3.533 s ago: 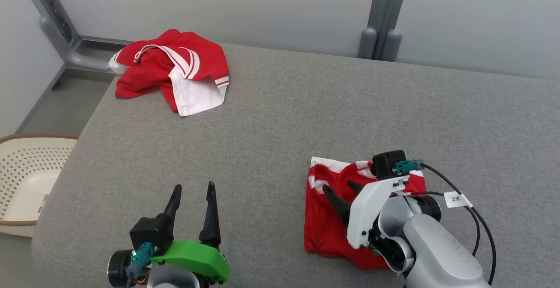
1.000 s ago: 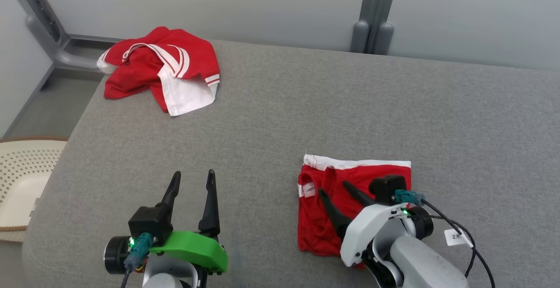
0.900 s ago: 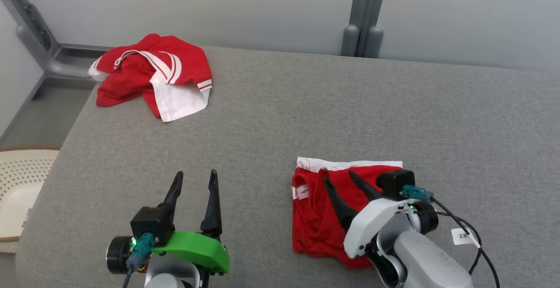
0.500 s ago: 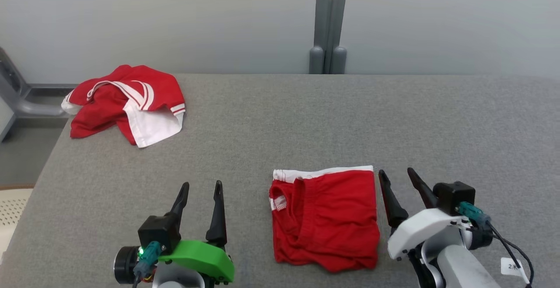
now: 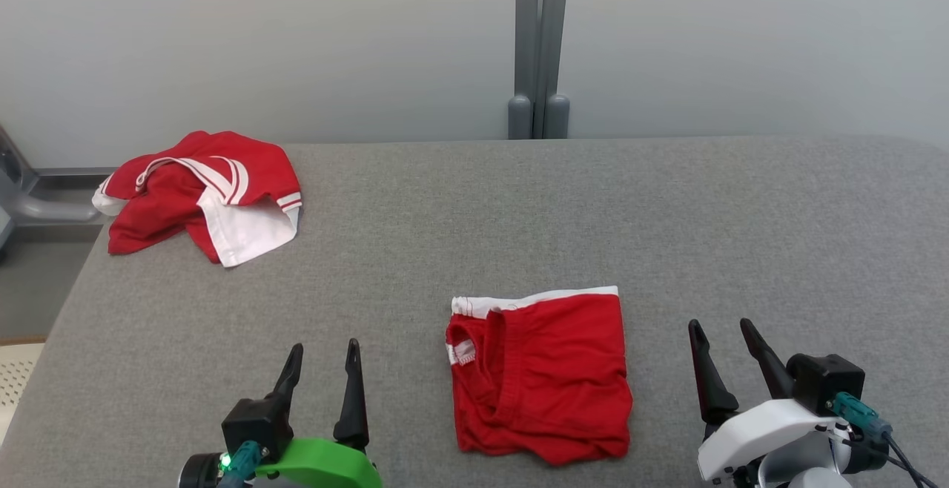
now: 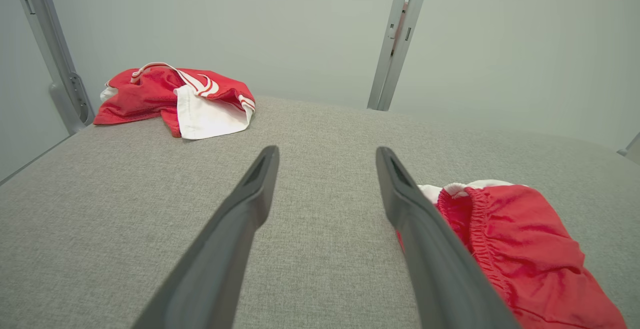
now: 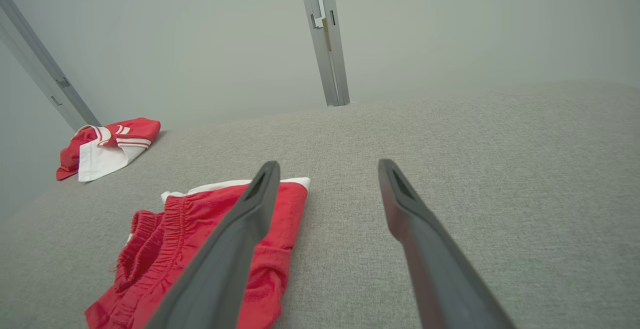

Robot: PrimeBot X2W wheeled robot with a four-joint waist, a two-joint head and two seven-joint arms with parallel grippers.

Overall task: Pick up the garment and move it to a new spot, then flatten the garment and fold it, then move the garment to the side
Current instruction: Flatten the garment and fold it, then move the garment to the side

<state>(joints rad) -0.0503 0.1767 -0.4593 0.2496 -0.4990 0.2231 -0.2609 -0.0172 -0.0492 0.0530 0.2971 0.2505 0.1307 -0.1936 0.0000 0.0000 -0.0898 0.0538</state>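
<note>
Between left tool (image 5: 324, 345) and right tool (image 5: 718, 323), both released, lies the folded garment (image 5: 541, 377); basket (image 5: 11, 391) contents hidden.

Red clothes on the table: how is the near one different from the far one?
The near garment is folded flat and squarish; the far garment is crumpled. The near garment lies centre front; the far garment sits back left. Both are red with white trim.

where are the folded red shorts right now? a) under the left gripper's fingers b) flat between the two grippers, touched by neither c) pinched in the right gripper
b: the folded red shorts lie flat on the grey surface between the open left gripper and open right gripper, clear of both.
</note>
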